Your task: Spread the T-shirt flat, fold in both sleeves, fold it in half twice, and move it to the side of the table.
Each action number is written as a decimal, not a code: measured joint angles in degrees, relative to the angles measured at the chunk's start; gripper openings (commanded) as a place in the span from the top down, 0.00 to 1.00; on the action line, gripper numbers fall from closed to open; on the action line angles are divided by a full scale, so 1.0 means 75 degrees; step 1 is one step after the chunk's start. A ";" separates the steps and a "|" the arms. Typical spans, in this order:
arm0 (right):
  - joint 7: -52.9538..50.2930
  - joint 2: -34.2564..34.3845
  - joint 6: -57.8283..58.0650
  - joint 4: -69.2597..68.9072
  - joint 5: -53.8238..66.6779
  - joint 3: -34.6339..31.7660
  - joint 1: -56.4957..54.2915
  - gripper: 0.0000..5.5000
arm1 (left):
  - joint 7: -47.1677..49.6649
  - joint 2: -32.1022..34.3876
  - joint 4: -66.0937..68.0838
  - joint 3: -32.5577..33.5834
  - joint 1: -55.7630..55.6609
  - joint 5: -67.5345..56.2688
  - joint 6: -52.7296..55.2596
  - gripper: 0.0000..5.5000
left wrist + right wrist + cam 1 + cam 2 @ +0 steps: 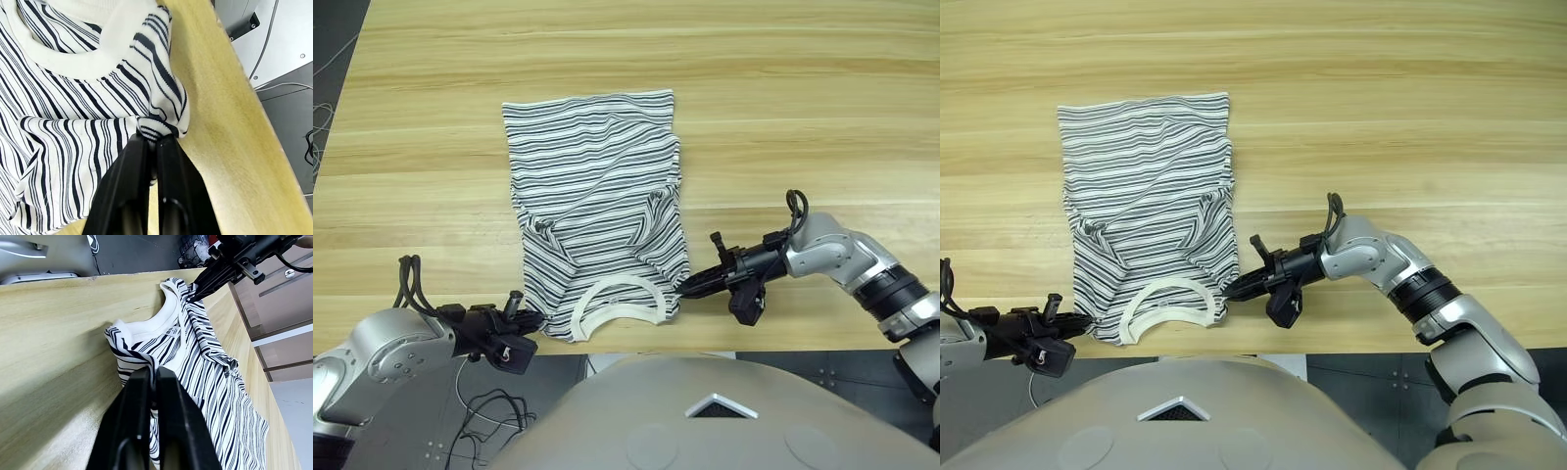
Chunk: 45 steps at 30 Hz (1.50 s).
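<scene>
We hold the T-shirt (592,186) by both shoulders, left gripper (536,320) and right gripper (683,287) clamped on cloth, its length running away from the table (803,117) edge, collar (622,304) nearest.

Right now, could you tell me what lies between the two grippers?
The T-shirt: its white collar and striped shoulders span from the left gripper to the right gripper, in both eye views.

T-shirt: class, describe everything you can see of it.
The T-shirt is soft knit cloth, black-and-white striped, with a white ribbed collar. It lies rumpled on the wooden table, sleeves folded in, collar at the near edge, hem far. The left gripper and right gripper each pinch a shoulder corner beside the collar.
</scene>
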 measured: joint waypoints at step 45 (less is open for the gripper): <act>0.4301 -0.0194 1.0261 -0.2511 0.5744 -0.3004 -0.1041 0.98 | -0.4661 0.0638 -0.1055 0.1225 -0.3852 -0.8031 0.4914 0.98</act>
